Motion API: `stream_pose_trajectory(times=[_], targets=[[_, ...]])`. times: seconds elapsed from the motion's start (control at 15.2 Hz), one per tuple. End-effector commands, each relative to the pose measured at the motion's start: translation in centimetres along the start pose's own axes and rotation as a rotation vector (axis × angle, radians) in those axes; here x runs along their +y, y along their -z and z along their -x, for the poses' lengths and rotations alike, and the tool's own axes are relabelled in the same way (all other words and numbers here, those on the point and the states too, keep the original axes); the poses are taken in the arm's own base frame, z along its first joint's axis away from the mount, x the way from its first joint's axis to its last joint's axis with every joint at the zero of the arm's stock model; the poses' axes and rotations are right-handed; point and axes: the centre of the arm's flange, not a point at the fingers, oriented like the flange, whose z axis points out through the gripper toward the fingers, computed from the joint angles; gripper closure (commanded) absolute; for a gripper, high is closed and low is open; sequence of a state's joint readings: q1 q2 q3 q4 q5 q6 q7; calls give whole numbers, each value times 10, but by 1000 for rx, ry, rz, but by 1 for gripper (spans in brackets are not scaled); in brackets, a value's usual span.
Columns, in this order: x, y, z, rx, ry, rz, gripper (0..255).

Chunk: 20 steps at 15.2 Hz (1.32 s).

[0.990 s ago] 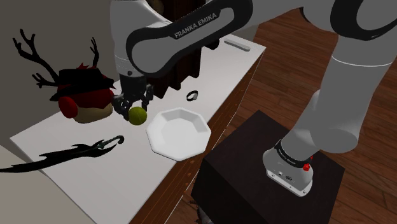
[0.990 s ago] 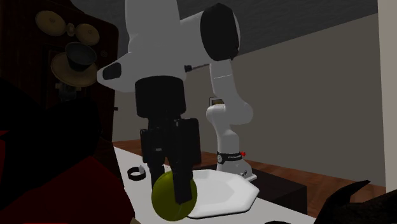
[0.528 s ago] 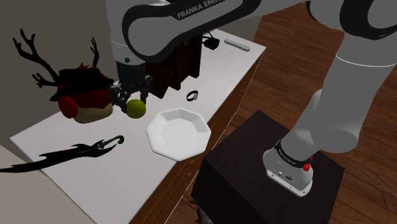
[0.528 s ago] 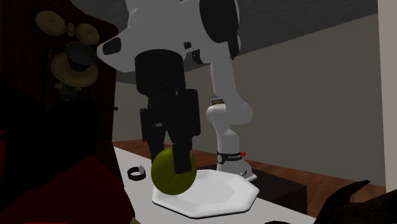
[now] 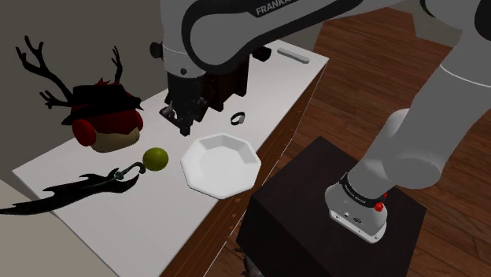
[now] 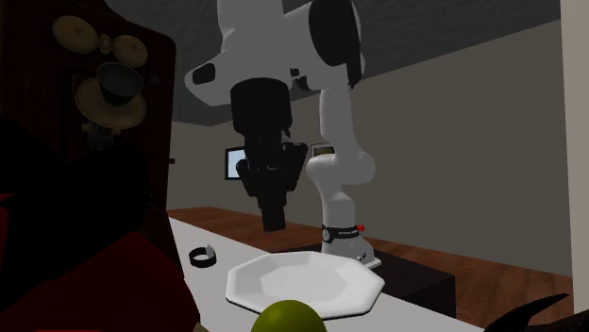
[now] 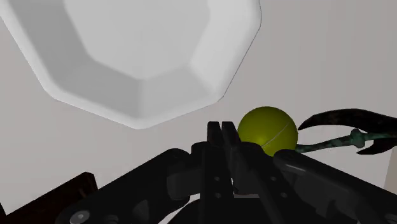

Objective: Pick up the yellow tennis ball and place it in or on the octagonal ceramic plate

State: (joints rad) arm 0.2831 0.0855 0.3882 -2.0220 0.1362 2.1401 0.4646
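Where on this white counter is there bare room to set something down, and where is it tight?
Freest: the counter's near end, in the shoulder view below the black hooked piece and the plate. A smaller strip lies beyond the small ring. Crowded: around the ball, hemmed by plate, hooked piece and the hatted head.

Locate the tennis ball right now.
In the shoulder view the yellow-green ball lies on the white tabletop, just left of the octagonal plate, by the hooked tip of a black curved ornament.
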Motion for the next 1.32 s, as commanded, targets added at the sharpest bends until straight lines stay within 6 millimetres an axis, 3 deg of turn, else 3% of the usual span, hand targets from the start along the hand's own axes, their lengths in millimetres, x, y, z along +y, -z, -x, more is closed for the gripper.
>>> stream_pose_trajectory(times=[0.0,0.07,0.13,0.66,1.25], targets=[[12,4,21,0,-1,0,255],[8,2,10,0,0,0,255],[8,2,10,0,0,0,0],[-75,-66,11,193,-88,22,0],[-74,-106,3,194,-89,22,0]])
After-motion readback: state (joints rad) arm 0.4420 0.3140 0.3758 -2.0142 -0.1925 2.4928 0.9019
